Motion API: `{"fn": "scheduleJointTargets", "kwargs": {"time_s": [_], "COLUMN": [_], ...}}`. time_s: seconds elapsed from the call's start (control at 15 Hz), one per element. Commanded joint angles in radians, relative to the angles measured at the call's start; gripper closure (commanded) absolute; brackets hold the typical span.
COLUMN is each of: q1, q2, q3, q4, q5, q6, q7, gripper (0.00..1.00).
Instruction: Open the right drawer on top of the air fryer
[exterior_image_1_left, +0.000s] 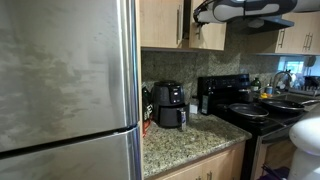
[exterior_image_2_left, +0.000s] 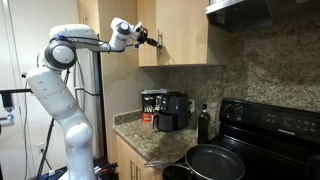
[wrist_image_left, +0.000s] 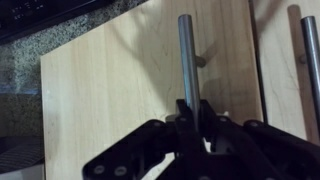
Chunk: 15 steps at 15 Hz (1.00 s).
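Fingers (wrist_image_left: 180, 118) pinched on the right door's (wrist_image_left: 120, 80) bar handle (wrist_image_left: 186, 55); I hold it. Air fryer (exterior_image_1_left: 169, 104) stands on counter (exterior_image_1_left: 200, 135) below.

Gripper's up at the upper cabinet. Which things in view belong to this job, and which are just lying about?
Job in hand:
right door
handle, with the gripper shut on it

Just lying about:
air fryer, on the counter below
twin door handle
dark bottle
frying pan
black stove
fridge

Lower end of the handle (wrist_image_left: 186, 55) hidden behind the gripper (wrist_image_left: 192, 110)
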Motion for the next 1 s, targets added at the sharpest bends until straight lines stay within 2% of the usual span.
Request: {"fn": "scheduleJointTargets", "kwargs": {"time_s": [0.0, 0.33, 0.4, 0.67, 0.73, 0.87, 0.93], "q1": [-0.055, -0.08, -0.045, -0.06, -0.061, -0.115, -0.112], "q2": [-0.171, -0.296, -0.205, -0.273, -0.273, -0.321, -0.355], "q3": [-0.026, -0.033, 0.008, 0.002, 0.002, -0.045, -0.075], "q4": [-0.094, -0.178, -0.11, -0.16, -0.16, -0.205, -0.223], "q5": [0.008, 0.026, 0.056, 0.063, 0.063, 0.027, 0.031], "q6": [-0.114, -0.195, -0.163, -0.169, -0.169, -0.222, -0.22], "q7": [-0.002, 0.024, -0.004, -0.002, -0.002, -0.02, -0.043], "gripper": [0.96, 0.96, 0.84, 0.84, 0.96, 0.96, 0.96]}}
